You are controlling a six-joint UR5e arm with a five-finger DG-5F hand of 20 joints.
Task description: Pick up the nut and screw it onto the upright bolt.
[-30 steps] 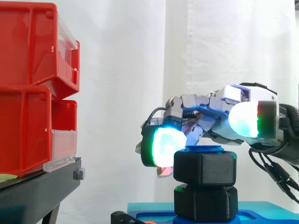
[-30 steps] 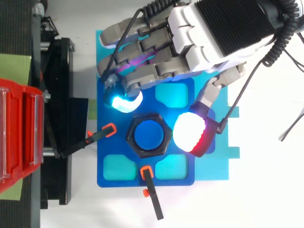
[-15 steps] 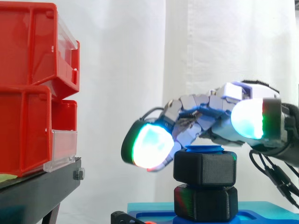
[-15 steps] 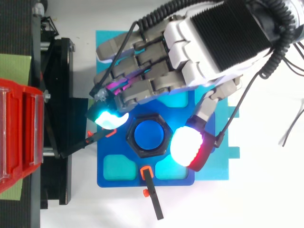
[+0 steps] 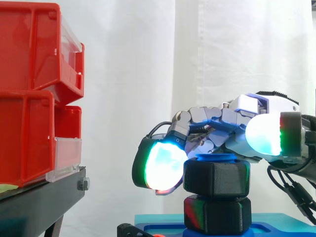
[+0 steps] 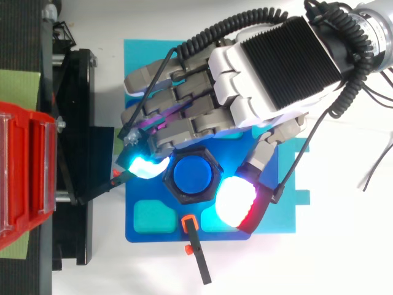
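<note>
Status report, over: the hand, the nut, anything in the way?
Hand low over black hexagonal nut, grip unclear. Nut sits on upright blue bolt, second black nut below. Nothing in the way.

The grey-and-white robot hand (image 6: 270,67) reaches in from the upper right over the blue moulded base plate (image 6: 147,230). Its curled fingers and thumb are spread around the black hexagonal nut (image 6: 174,188) sitting round the round blue bolt (image 6: 191,175), with a cyan-glowing fingertip (image 6: 144,167) against its left side and the white-and-red thumb pad (image 6: 236,204) at its lower right.
</note>
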